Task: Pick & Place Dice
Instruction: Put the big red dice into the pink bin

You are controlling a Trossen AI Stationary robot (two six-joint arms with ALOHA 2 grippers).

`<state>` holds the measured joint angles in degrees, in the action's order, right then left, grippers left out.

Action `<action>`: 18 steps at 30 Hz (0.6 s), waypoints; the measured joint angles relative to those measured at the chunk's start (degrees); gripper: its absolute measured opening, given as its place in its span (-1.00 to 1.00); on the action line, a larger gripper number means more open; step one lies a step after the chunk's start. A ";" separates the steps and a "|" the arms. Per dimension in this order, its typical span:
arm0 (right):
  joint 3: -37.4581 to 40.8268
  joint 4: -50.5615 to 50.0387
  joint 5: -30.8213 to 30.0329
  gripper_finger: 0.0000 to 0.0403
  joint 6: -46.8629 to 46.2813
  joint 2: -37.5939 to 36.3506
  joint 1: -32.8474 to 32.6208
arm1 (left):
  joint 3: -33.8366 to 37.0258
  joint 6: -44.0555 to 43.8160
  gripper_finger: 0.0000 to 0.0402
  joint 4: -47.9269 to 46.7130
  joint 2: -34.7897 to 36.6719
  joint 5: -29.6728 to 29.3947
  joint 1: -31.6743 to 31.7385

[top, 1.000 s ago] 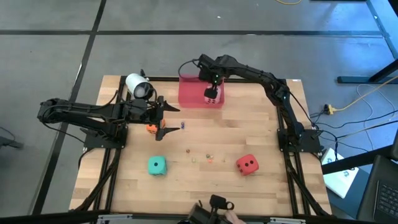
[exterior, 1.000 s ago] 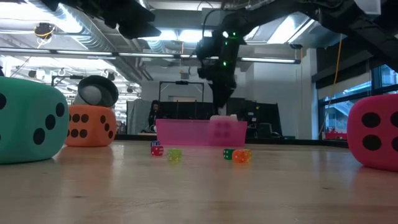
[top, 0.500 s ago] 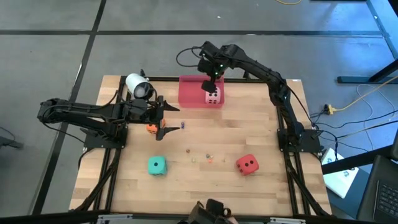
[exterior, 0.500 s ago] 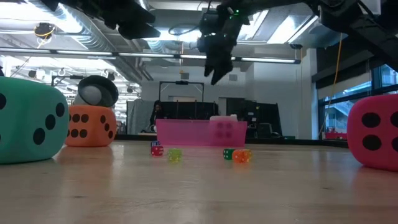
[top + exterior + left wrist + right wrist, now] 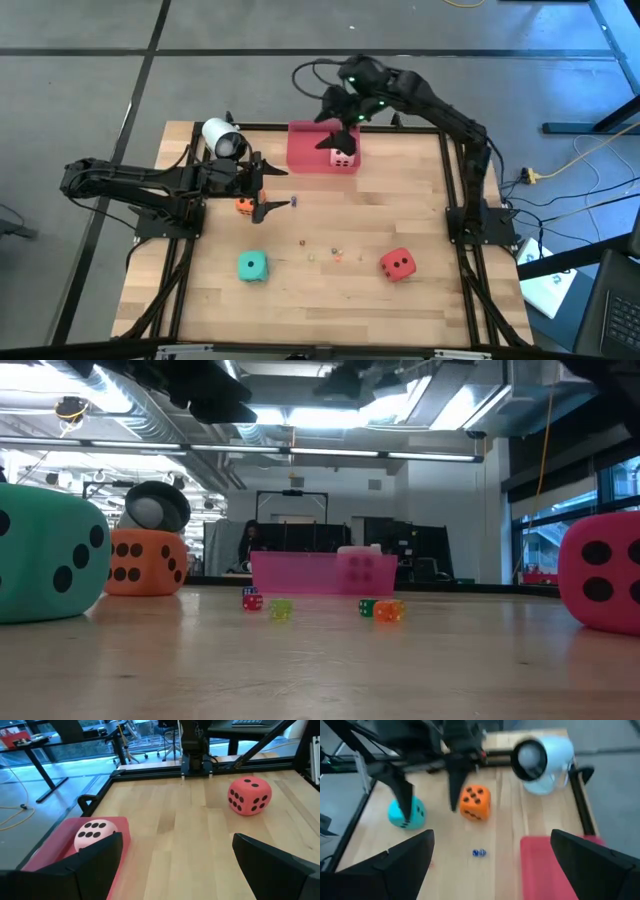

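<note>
Nearest you on the tabletop [image 5: 330, 300] sit the teal die [image 5: 251, 266] and the red die [image 5: 397, 264], well apart from each other, with a scatter of tiny dice [image 5: 325, 250] between them. One step farther in, the orange die [image 5: 244, 206] lies just beside the left gripper [image 5: 270, 192], a little back from its fingertips and toward that arm's base; the fingers stand wide apart and hold nothing. That makes the left arm plainly the nearer one for this die, though by my reading you would have to draw the gripper back before closing on it. A cube has no long axis, so any square approach should serve. Farthest away, the pale pink die [image 5: 342, 154] rests in the pink tray [image 5: 305, 150] at the back edge, and the right gripper [image 5: 335, 115] hangs above it, fingers spread and empty. A white cup [image 5: 224, 138] lies on its side near the left arm.
</note>
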<state>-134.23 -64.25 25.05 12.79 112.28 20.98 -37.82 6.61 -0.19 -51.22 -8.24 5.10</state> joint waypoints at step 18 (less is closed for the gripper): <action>4.66 6.10 6.91 0.99 -0.95 -4.81 -6.92 | -0.02 -2.52 0.86 2.17 0.02 -2.75 0.00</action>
<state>-129.57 -58.15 31.96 11.83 107.47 14.06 -37.85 4.10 1.98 -51.21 -10.99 5.10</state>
